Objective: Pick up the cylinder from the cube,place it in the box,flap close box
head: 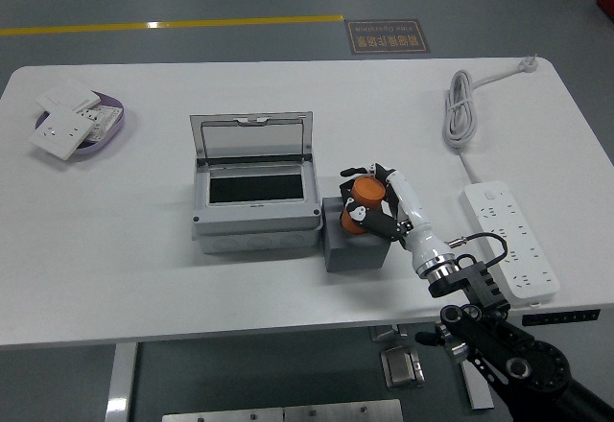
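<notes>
While our right hand (pixel 369 203) wraps the orange cylinder (pixel 364 192) on the grey cube (pixel 355 246), we lift straight up, then carry it left over the open box (pixel 255 192).

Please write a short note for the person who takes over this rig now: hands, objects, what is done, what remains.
Right hand: fingers closed around the orange cylinder, which sits on the grey cube.
Left hand: not in view.
Box: just left of the cube, lid standing open.
Done: grasp on the cylinder.
Left: lift it, place it in the box, flap the lid shut.
</notes>
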Controlling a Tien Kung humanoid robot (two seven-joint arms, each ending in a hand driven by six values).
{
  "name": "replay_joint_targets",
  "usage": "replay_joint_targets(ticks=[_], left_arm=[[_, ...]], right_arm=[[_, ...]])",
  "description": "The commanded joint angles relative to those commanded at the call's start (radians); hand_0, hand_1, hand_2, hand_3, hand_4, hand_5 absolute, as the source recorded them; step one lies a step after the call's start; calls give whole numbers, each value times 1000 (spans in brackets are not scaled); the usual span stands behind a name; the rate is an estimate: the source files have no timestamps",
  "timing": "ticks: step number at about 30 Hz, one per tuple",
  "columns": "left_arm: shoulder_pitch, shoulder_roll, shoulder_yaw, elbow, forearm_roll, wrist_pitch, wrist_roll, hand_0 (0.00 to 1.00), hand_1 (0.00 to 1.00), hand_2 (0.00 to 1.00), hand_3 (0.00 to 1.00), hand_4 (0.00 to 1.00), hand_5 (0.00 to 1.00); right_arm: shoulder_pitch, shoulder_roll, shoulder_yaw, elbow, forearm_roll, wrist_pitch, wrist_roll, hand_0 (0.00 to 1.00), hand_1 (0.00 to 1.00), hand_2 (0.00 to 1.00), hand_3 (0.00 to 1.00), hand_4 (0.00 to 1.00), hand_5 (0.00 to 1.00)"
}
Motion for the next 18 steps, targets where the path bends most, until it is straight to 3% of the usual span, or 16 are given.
replay_joint_targets(ticks=[4,5,10,11,14,18], left_arm=[[0,0,1,0,-1,0,-1,592,626,567,597,666,242],[0,0,1,0,-1,0,-1,592,626,567,598,664,249],[1,0,0,0,-1,2,-3,592,626,567,598,664,249],[1,0,-1,0,0,2,-3,592,626,567,597,667,260],[1,0,-1,0,0,2,-3,592,626,567,597,667,260],[1,1,-2,0,2,2,-3,591,626,568,597,673,273]], right_arm=[[1,1,-2,4,-2,-4,-1,501,499,442,478,85,2],[1,1,-3,6,-3,-7,-1,418,446,404,405,2,2],[2,1,-1,23,-15,-25,-7,418,446,404,405,2,2],[3,0,0,26,-19,-29,-9,382,408,376,347,2,2],[10,-3,6,37,-36,-41,-20,382,408,376,347,2,2],[38,-12,-2,62,-101,-75,-70,372,394,369,325,2,2]])
